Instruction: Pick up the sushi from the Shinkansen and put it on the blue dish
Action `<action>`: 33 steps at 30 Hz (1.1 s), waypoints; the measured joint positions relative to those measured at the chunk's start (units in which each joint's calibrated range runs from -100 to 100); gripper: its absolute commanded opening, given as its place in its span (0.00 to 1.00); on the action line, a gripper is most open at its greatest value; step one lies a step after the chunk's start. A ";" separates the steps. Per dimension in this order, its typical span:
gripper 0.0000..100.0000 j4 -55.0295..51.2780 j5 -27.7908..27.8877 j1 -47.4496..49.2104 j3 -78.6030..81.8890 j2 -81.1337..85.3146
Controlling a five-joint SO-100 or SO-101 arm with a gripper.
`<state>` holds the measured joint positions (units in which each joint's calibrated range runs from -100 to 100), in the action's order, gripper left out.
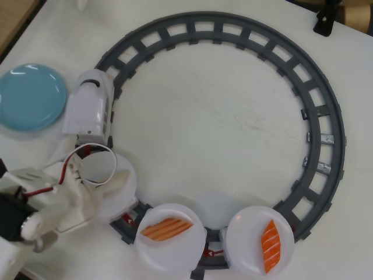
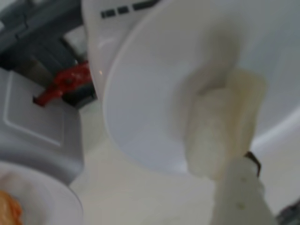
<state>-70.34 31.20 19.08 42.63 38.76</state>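
The white Shinkansen (image 1: 90, 108) stands on the grey track at the left, its nose toward the top of the picture, beside the blue dish (image 1: 32, 96), which is empty. Behind it a car carries a round white plate (image 1: 125, 192), half covered by my white gripper (image 1: 113, 175). In the wrist view the pale cream sushi (image 2: 220, 126) lies on that plate (image 2: 140, 108). One fingertip (image 2: 239, 187) touches the sushi's near end. The other finger is out of view, so I cannot tell how the jaws stand.
Two more plates ride on the track at the bottom, each with an orange striped salmon nigiri (image 1: 167, 227) (image 1: 270, 245). The grey circular track (image 1: 326, 140) fills the middle and right of the white table. A dark clamp (image 1: 323, 20) sits at the top right.
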 measured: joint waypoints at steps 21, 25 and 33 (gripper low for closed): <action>0.38 -5.29 -10.04 0.00 -14.64 -16.20; 0.38 -5.88 -10.86 0.49 -14.64 -16.20; 0.27 -5.80 -12.57 6.62 -14.64 -16.20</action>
<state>-76.13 18.62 25.70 28.00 22.56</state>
